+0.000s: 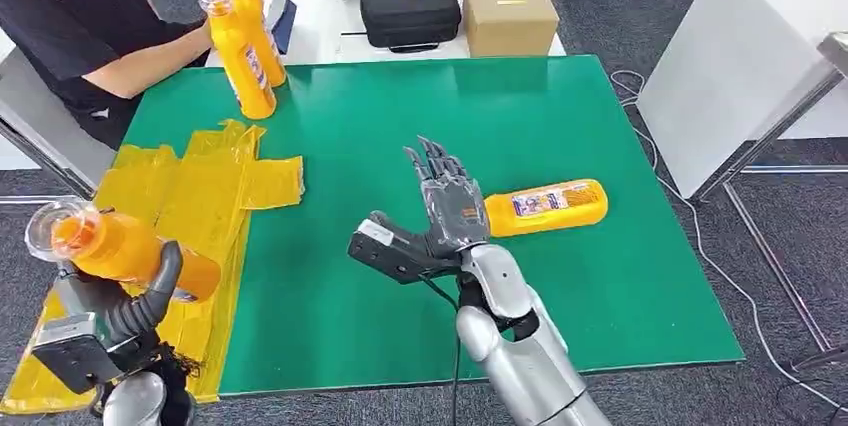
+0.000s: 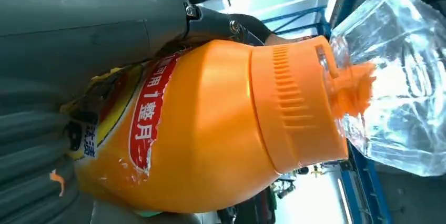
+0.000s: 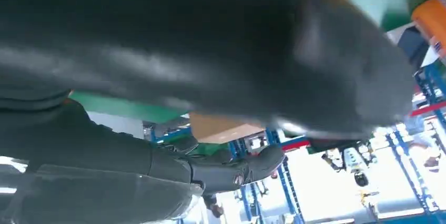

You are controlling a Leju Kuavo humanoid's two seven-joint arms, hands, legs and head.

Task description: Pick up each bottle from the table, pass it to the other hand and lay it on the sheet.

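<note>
Bottle in hand (image 1: 125, 246), seen from the head view, sits in the left hand (image 1: 115, 321) above the near corner of the yellow sheet (image 1: 205, 196) — its clear cap points outward to the robot's left, its long axis roughly level and tilted slightly up. The right hand (image 1: 440, 211) is spread flat over the green mat (image 1: 560, 106), holding nothing. Just beside its palm lies the next bottle (image 1: 545, 206), on its side, its length running away to the right. So the right hand is far nearer that one, while the left already hangs over the sheet. Two more bottles (image 1: 245, 36) stand upright at the far left corner by a person's arm (image 1: 150, 51).

From the left wrist view, the orange bottle (image 2: 210, 129) is wrapped by the grey thumb and palm (image 2: 68, 66), clear cap (image 2: 394, 82) jutting away from the hand — a firm hold, by my judgement.

From the right wrist view, the hand (image 3: 210, 56) is a dark blur with nothing in it; one finger (image 3: 236, 169) stands apart.
</note>
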